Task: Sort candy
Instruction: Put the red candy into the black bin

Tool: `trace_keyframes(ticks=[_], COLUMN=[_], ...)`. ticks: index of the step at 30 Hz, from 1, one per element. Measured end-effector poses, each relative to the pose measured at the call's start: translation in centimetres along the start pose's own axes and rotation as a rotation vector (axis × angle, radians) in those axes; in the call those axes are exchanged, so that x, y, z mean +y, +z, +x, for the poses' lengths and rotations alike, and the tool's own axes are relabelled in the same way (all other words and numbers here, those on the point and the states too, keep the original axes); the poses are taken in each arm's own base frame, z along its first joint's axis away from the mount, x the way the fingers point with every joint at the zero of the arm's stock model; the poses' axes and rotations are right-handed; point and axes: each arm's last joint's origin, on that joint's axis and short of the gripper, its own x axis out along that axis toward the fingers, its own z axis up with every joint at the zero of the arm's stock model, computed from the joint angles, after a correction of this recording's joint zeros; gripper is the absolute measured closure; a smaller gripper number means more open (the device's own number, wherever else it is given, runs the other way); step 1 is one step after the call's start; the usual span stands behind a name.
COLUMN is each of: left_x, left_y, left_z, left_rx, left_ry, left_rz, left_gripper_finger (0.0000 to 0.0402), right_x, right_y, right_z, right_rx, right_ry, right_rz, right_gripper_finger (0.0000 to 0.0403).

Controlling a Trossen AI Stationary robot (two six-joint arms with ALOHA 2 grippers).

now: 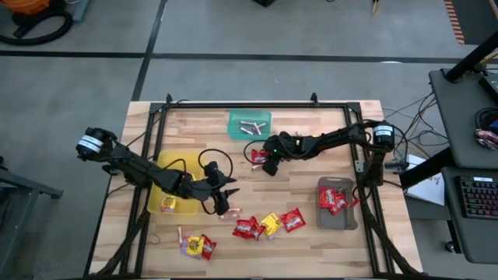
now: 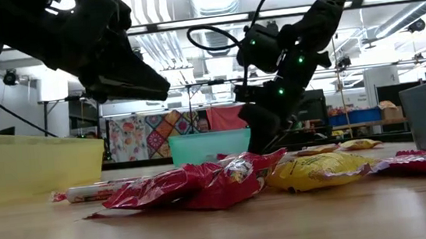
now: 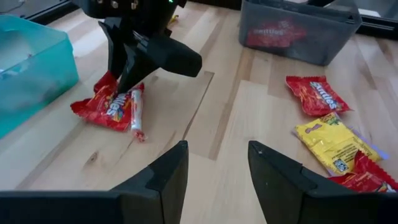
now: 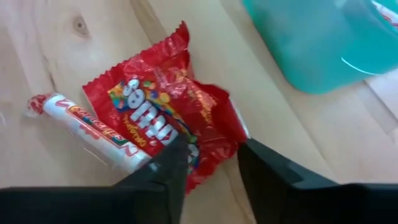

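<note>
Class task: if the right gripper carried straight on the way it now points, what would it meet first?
Most likely the red candy packet under the right gripper; its fingers straddle the packet's edge, with the small candy roll just beside it. Depth is uncertain.

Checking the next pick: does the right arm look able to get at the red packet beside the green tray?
Probably yes. The right end effector is already down over the red packet, fingers straddling its edge; only a small roll lies alongside.

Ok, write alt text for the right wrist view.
The right gripper reaches down over a red candy packet on the wooden table, its two dark fingers astride the packet's near edge. A small twisted roll lies against the packet, and a corner of the green tray shows beyond.
</note>
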Motion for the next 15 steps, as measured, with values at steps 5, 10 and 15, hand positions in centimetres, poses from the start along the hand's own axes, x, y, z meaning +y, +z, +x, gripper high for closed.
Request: trace_keyframes(ticks=[5, 10, 15], left_x=[0.0, 0.0, 0.1], left_y=[0.0, 0.0, -0.2], left_z=[0.0, 0.0, 0.0], left_rx=[0.0, 0.0, 0.0], left_ry=[0.001, 0.001, 0.003], left_rz=[0.001, 0.001, -0.007], left_gripper_finger=[0.0251, 0.0251, 0.0251], right_x=[0.1, 0.1, 0.6], right_y=[-0.1, 0.1, 0.6], right_z=[0.3, -0.1, -1.1], right_rx=[0.0, -0.001, -0.038], right_ry=[0.032, 0.039, 0.056], right_rz=[-0.013, -0.014, -0.02], right_gripper_finger=[0.0362, 0.0391, 0.0394])
